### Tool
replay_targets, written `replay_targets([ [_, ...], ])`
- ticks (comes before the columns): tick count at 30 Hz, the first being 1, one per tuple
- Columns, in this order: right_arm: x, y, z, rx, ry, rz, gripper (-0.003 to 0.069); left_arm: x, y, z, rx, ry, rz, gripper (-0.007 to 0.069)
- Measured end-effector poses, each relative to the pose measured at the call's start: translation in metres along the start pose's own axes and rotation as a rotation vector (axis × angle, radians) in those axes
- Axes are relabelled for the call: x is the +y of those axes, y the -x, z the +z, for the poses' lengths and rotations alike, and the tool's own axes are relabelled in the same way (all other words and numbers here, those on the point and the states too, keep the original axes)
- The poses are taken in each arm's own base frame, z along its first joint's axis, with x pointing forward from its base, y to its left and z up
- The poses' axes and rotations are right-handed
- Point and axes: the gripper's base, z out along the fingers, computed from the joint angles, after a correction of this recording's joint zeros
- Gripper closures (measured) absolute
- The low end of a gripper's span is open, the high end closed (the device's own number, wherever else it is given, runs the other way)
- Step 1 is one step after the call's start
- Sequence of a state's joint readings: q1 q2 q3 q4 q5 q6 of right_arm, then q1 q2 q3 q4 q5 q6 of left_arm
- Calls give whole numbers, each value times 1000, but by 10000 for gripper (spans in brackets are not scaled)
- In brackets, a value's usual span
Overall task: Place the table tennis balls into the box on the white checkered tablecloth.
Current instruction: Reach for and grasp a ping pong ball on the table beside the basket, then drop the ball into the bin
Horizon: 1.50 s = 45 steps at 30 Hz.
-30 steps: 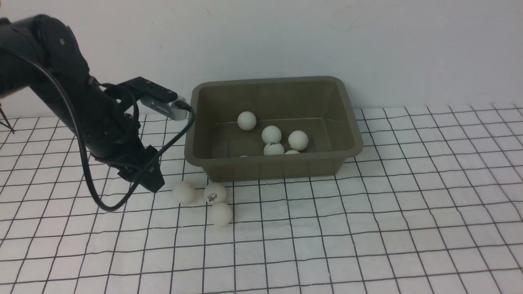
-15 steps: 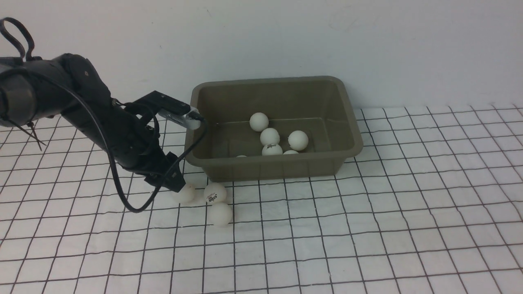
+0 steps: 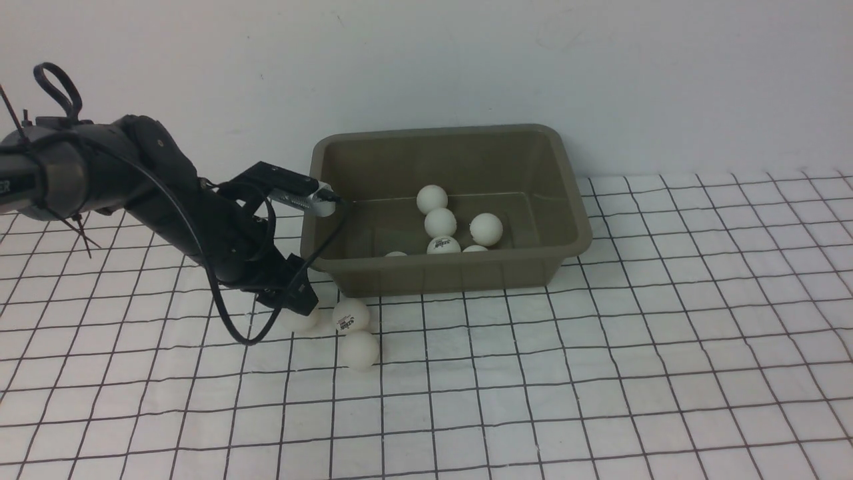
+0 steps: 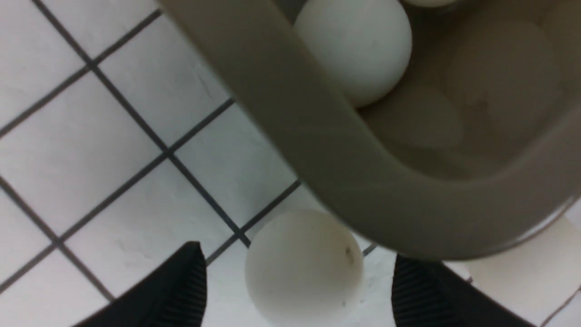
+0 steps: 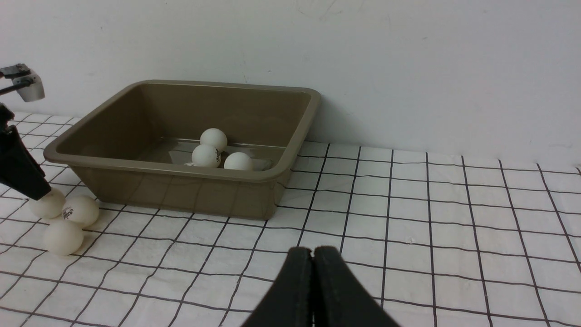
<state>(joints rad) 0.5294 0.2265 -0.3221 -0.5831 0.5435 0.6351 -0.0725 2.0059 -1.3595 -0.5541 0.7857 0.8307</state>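
The olive-grey box (image 3: 440, 270) stands at the back of the white checkered tablecloth (image 3: 600, 367) and holds several table tennis balls (image 3: 441, 222). Three more balls lie on the cloth by its front left corner: a left one (image 3: 296, 324), a logo one (image 3: 350, 314) and a nearer one (image 3: 359, 350). My left gripper (image 3: 300, 303) is open and low over the left ball (image 4: 304, 268). That ball sits between the two dark fingers (image 4: 181, 286) with gaps on both sides, under the box rim (image 4: 317, 150). My right gripper (image 5: 313, 256) is shut on nothing, above the cloth.
The left arm's cable loop (image 3: 246, 337) hangs down to the cloth beside the loose balls. A plain white wall (image 3: 600, 80) rises right behind the box. The logo ball lies a small gap to the right of the left ball.
My left arm has come down and to the right, so its open fingers now straddle the left loose ball. One ball inside the box has rolled to the right.
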Motion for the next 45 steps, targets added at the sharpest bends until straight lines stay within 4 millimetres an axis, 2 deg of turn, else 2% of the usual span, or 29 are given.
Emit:
replay_targets([
  [14,0,0,0,0,0,0,676,5,-7,22,34,-32,-28,125],
  [17,0,0,0,0,0,0,676,5,-7,23,34,-33,-35,178],
  [20,0,0,0,0,0,0,676,5,-7,23,37,-38,-46,274],
  [24,0,0,0,0,0,0,676,4,-10,21,66,-54,-79,272],
  [28,0,0,0,0,0,0,676,9,-18,7,143,-24,-81,272],
  [29,0,0,0,0,0,0,676,13,-21,-5,168,15,-83,272],
  [30,0,0,0,0,0,0,676,16,-23,-9,182,34,-86,272],
  [31,0,0,0,0,0,0,676,20,-25,-24,195,77,-93,272],
  [32,0,0,0,0,0,0,676,20,-25,-26,196,84,-96,272],
  [34,0,0,0,0,0,0,676,23,-27,-55,186,159,-123,272],
  [36,0,0,0,0,0,0,676,13,-19,-85,109,196,-137,272],
  [37,0,0,0,0,0,0,676,12,-18,-85,105,195,-137,272],
  [38,0,0,0,0,0,0,676,6,-12,-93,67,197,-129,272],
  [40,0,0,0,0,0,0,676,-15,9,-104,-38,184,-80,272],
  [42,0,0,0,0,0,0,676,-34,31,-104,-123,171,-18,272],
  [45,0,0,0,0,0,0,676,-58,61,-88,-183,152,71,272],
])
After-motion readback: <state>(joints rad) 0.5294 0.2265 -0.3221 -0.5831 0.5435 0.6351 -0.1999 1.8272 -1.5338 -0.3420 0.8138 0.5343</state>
